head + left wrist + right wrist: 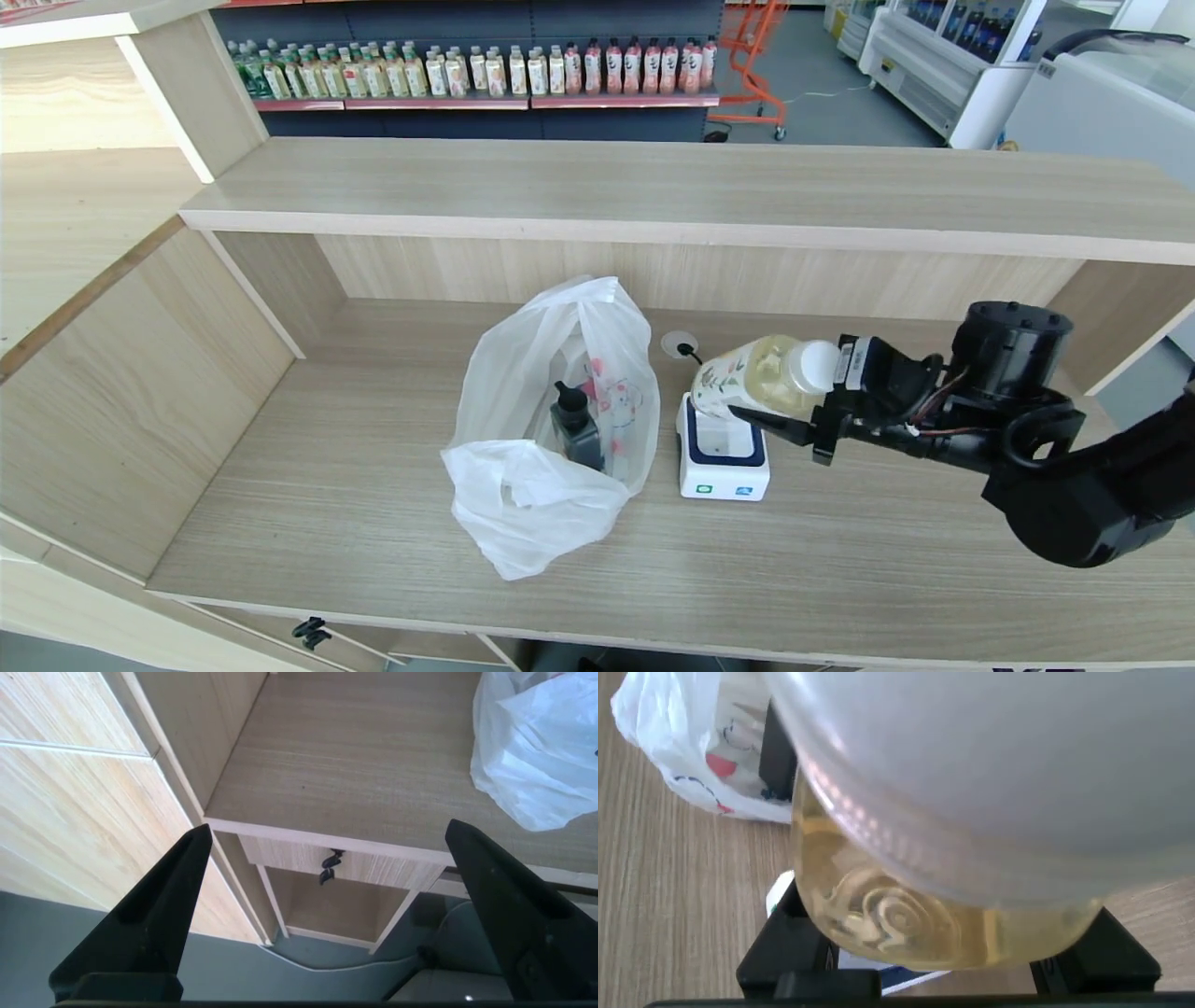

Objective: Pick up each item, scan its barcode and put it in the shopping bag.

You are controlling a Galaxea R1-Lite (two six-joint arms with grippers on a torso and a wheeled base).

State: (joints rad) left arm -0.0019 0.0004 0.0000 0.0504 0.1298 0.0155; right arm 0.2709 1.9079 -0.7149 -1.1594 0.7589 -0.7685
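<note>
1. One bottle [761, 373] of yellow drink lies sideways in the right gripper [752, 394]. Its fingers are clamped on the bottle.
2. It hangs just above the white scanner [724, 462], beside the shopping bag [523, 504].
3. Left gripper [322, 915] fingers are wide apart, holding nothing, by the counter [374, 756] edge.

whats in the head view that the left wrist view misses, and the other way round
Head view: the right hand holding a bottle on its side just above the scanner, and a dark bottle inside the bag. Left wrist view: the left hand, open, out past the counter's front corner. Both: the bag, the counter and the black handle under its front edge.
</note>
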